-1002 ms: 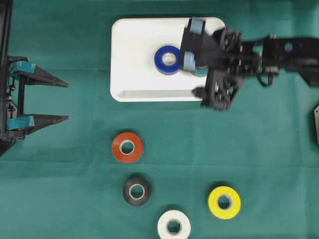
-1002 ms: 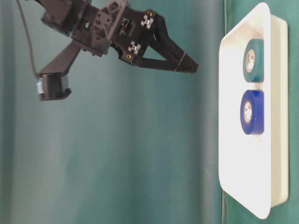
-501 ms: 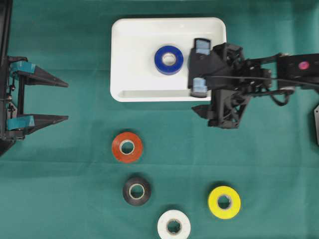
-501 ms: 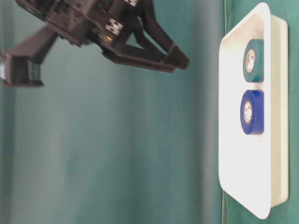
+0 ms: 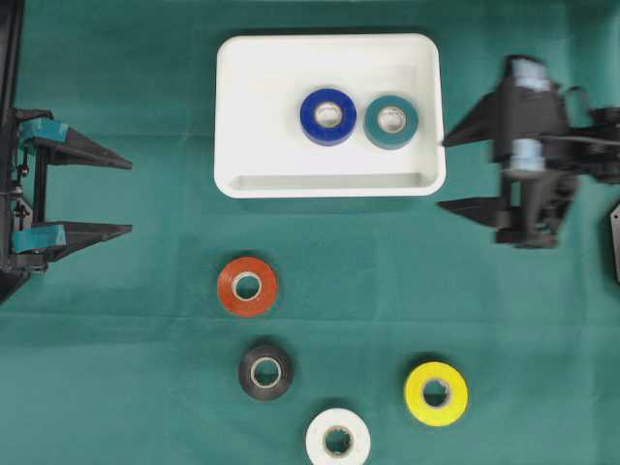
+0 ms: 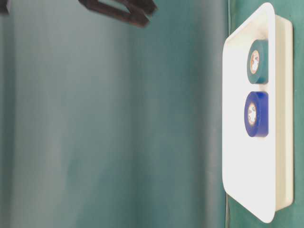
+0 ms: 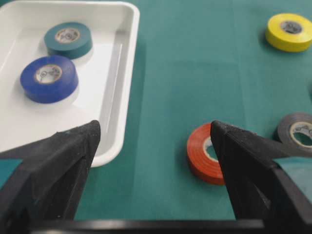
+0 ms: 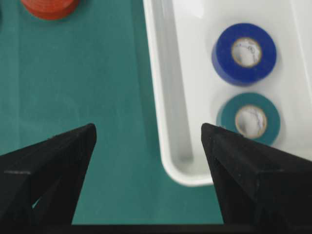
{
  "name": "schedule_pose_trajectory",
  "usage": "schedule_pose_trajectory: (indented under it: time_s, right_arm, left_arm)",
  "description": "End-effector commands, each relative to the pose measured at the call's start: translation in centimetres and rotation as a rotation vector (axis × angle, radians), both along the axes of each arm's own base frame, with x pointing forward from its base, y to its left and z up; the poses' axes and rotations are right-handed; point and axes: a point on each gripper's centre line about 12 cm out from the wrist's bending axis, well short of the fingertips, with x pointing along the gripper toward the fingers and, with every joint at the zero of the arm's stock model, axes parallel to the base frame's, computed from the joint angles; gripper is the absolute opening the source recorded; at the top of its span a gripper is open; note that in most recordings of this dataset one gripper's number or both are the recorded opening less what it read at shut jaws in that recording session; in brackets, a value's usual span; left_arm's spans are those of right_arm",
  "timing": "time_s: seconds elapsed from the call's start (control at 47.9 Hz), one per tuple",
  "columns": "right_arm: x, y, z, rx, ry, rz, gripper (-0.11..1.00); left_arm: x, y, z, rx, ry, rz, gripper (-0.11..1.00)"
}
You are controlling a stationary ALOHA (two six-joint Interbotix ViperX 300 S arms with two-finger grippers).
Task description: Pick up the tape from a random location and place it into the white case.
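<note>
Two tapes (image 5: 328, 116) in the white case (image 5: 262, 116); right pincer (image 5: 448, 172) spread, empty

Two tape rolls (image 5: 359, 118) are lying side by side in the white case (image 5: 262, 107), near its right end. Four more rolls (image 5: 339, 368) are sitting on the cloth (image 5: 145, 387) below the case, well apart from it.
</note>
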Motion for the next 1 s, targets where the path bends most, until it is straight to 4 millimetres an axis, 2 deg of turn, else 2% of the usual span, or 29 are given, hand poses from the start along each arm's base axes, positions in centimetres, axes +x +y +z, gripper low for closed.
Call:
schedule_pose_trajectory:
  time_s: [0.0,0.25,0.48,0.647,0.981]
  right_arm:
    - [-1.8,0.1,1.2,-0.013,-0.086,0.008,0.84]
    - [-6.2,0.1,-0.5,-0.02,-0.165,-0.001,0.84]
    - [-9.0,0.5,-3.5,-0.014,-0.232,0.009,0.84]
    - [-9.9,0.7,-5.1,-0.012,-0.287,0.021,0.84]
    - [-9.9,0.6,-5.3,-0.01,-0.287,0.013,0.84]
  left_arm:
    - [0.3,0.0,0.7,-0.003,-0.022,0.0,0.95]
    - [0.2,0.0,0.7,-0.003,-0.022,0.0,0.95]
    - [0.2,0.0,0.7,-0.003,-0.022,0.0,0.95]
    - [0.2,0.0,0.5,-0.004,-0.013,0.0,0.95]
    - [0.3,0.0,0.4,-0.004,-0.005,0.0,0.95]
